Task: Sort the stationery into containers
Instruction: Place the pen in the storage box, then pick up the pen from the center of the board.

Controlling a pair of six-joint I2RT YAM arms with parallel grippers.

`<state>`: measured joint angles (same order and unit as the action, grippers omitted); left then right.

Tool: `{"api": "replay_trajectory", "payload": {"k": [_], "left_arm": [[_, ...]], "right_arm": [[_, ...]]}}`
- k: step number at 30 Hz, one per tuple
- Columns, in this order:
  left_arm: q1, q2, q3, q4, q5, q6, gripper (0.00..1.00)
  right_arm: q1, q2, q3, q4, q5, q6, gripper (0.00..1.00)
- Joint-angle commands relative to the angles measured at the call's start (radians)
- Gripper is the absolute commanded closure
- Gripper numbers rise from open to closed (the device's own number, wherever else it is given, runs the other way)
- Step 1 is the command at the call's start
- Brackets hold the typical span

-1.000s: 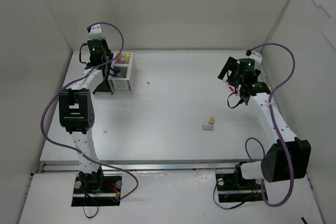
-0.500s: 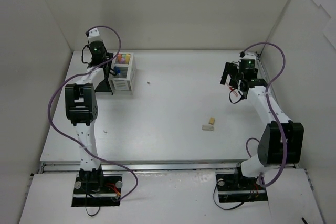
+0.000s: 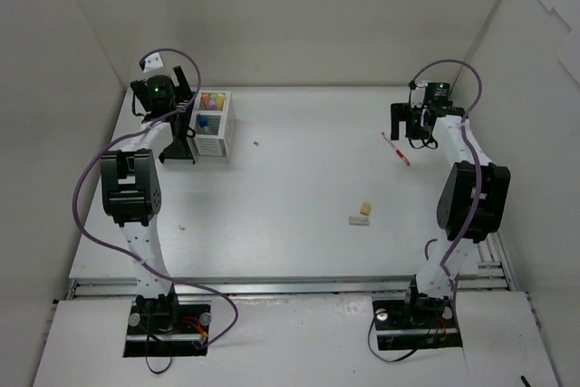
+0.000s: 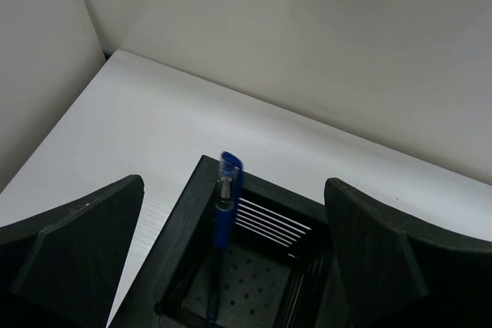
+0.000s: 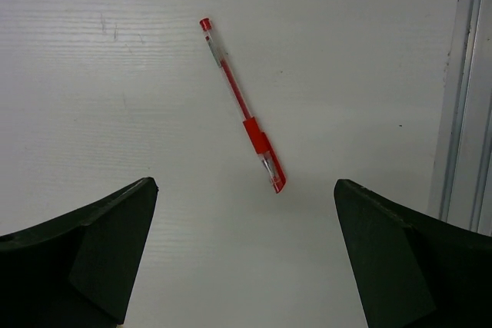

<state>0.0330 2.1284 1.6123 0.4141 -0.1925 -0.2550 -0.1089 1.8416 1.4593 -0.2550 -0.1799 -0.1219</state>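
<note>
The right gripper (image 5: pixel 244 186) is hovering wide open above the red pen (image 5: pixel 242 105), which is lying slantwise on the table (image 5: pixel 115 97); its fingers (image 5: pixel 84 259) should be straddling the barrel crosswise before closing. The left gripper (image 4: pixel 234 180) is hanging open over the black organizer (image 4: pixel 178 240).

Red pen (image 5: pixel 242 105): red cap and grip, clear barrel.
Blue pen (image 4: pixel 221 220): blue, clear upper section.
Black organizer (image 4: pixel 178 236): black; slatted walls, dotted floor.
White organizer (image 3: pixel 220 140): white, slatted.
Highlighter caps (image 3: pixel 211 97): seemingly yellow, pink, orange.
Erasers (image 3: pixel 365 208): beige.
Table (image 3: pixel 290 178): white.
</note>
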Motion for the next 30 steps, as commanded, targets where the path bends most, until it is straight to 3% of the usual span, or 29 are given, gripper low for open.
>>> {"api": "replay_trajectory", "payload": {"k": [1, 5, 14, 16, 17, 20, 24, 30], "left_arm": [[0.008, -0.16, 0.008, 0.019, 0.063, -0.003, 0.0], [0.008, -0.267, -0.012, -0.04, 0.158, 0.005, 0.0], [0.008, -0.515, -0.227, -0.052, 0.334, -0.018, 0.0], [-0.002, -0.548, -0.287, -0.041, 0.349, -0.013, 0.0], [-0.002, -0.579, -0.316, -0.04, 0.358, -0.001, 0.0], [-0.015, -0.624, -0.353, -0.043, 0.375, 0.002, 0.0], [-0.025, -0.656, -0.399, -0.032, 0.413, 0.002, 0.0], [-0.056, -0.7, -0.433, -0.043, 0.421, 0.025, 0.0]], "right_arm": [[-0.017, 0.077, 0.14, -0.157, -0.075, -0.122, 0.02], [-0.026, 0.206, 0.268, -0.269, -0.081, -0.127, 0.06], [-0.038, 0.323, 0.277, -0.38, -0.053, -0.148, 0.21], [-0.038, 0.337, 0.276, -0.397, -0.058, -0.162, 0.28], [-0.038, 0.344, 0.276, -0.398, -0.062, -0.168, 0.36], [-0.037, 0.35, 0.279, -0.4, -0.091, -0.182, 0.45], [-0.038, 0.36, 0.292, -0.4, -0.118, -0.196, 0.67], [-0.037, 0.396, 0.351, -0.4, -0.063, -0.138, 0.62]]}}
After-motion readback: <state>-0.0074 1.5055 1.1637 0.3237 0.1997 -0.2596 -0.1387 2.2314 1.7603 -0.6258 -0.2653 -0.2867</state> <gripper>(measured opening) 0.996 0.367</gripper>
